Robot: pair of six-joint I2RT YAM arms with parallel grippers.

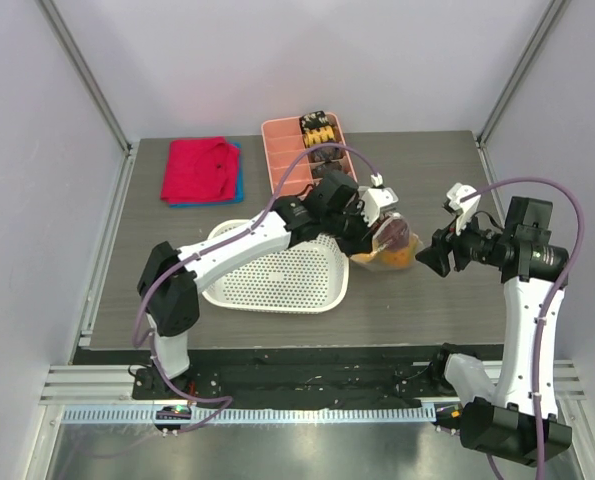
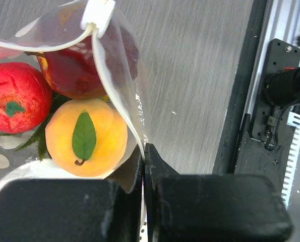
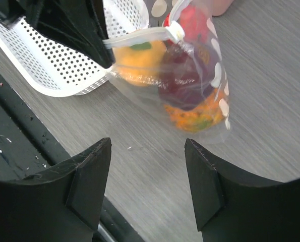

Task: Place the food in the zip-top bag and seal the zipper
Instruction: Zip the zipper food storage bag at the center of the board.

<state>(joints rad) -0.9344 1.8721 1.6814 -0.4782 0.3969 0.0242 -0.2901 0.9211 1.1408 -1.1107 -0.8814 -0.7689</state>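
Note:
The zip-top bag (image 1: 392, 245) (image 3: 213, 75) hangs beside the basket's right rim, with my left gripper (image 1: 362, 225) (image 2: 143, 151) shut on its edge near the mouth. Inside it lies the food: an orange peach (image 2: 85, 137) (image 3: 139, 60), a dark red apple (image 2: 79, 65) (image 3: 185, 75), a bright red apple (image 2: 16, 96) and the pineapple (image 3: 195, 113) at the bottom. The zipper (image 3: 139, 36) ends at a white slider (image 2: 98, 14) (image 3: 176, 31). My right gripper (image 1: 432, 255) (image 3: 147, 146) stands open to the right of the bag, with only table between its fingers.
A white perforated basket (image 1: 277, 275) (image 3: 54, 65) sits left of the bag. At the back stand a pink divided tray (image 1: 302, 150) with snack pieces and a red cloth (image 1: 197, 168) lying on a blue one. The table's front edge and black rail (image 2: 255, 126) are close by.

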